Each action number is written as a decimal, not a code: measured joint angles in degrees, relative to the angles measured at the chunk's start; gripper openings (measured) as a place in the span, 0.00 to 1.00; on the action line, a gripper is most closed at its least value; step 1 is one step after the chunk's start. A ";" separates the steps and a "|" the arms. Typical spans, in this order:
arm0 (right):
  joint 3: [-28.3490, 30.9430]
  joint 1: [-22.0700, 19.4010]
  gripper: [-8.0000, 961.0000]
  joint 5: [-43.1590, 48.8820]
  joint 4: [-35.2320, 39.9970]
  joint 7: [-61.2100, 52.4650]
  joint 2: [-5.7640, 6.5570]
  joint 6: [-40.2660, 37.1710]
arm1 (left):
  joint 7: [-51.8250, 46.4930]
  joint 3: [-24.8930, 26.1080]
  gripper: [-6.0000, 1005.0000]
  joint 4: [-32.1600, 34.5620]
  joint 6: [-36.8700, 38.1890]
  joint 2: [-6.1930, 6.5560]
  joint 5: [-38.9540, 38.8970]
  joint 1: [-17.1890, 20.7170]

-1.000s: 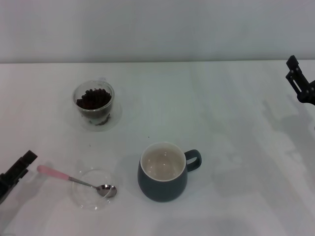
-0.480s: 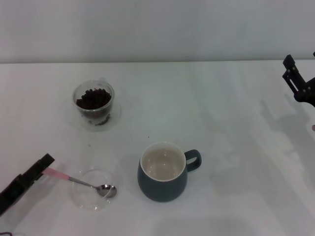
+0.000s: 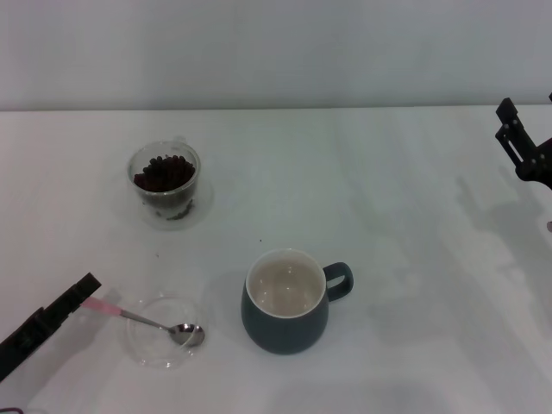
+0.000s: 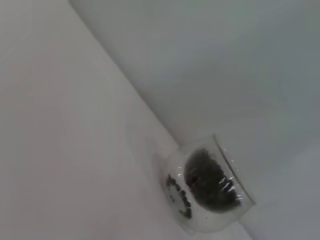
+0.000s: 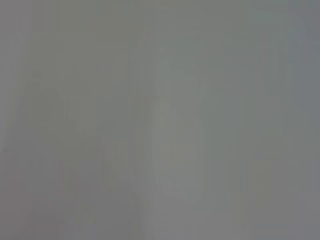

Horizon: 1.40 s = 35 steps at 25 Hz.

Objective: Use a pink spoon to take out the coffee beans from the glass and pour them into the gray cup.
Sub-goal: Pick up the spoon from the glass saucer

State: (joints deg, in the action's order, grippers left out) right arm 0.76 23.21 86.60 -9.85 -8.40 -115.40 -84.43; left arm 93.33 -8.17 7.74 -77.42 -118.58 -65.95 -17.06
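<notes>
Left gripper is sitting low at the near-left of the table, w/ its dark tip lying right over the far end of the pink spoon handle. Can't tell if it's open or closed from here, only one dark bar is showing in the head view. The spoon is lying w/ its metal bowl resting in the flat clear dish, handle sticking out past the rim toward the gripper.

The gray cup is standing upright just right of the dish, handle pointing right, cream inside showing.

The glass is sitting further back on the left, well apart from the spoon, w/ the coffee beans heaped inside. Left wrist view is showing the same glass and beans, nothing of the fingers tho.

Right gripper is hanging at the far right edge, well away from everything, can't tell its state either. Right wrist view is showing just blank surface.
</notes>
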 joint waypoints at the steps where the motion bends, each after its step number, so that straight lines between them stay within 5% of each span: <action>1: 0.01 0.01 0.79 -0.01 0.00 -0.01 0.00 0.02 | 0.53 0.00 0.74 0.08 -0.32 0.00 0.02 0.02; 12: 0.04 -0.15 0.79 -0.12 -0.23 -0.04 0.00 0.13 | 1.35 0.00 0.45 0.09 -0.97 0.12 1.50 0.05; 17: -0.18 -0.18 0.79 -0.11 -0.31 -0.04 0.00 0.15 | 1.38 0.00 0.20 0.82 -3.28 0.32 1.50 0.45; 25: -0.46 -0.27 0.79 -0.03 -0.68 -0.04 0.01 0.15 | 1.14 0.00 0.14 3.68 -10.60 0.77 1.53 1.81; 35: -0.42 -0.86 0.79 -0.03 -1.30 -0.04 0.00 -0.02 | -3.33 0.83 0.13 9.94 -22.11 4.26 1.24 2.49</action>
State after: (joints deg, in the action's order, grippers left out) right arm 0.34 22.35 86.57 -11.15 -8.44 -115.40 -84.45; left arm 90.00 -7.34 17.67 -99.53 -114.33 -64.70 -14.58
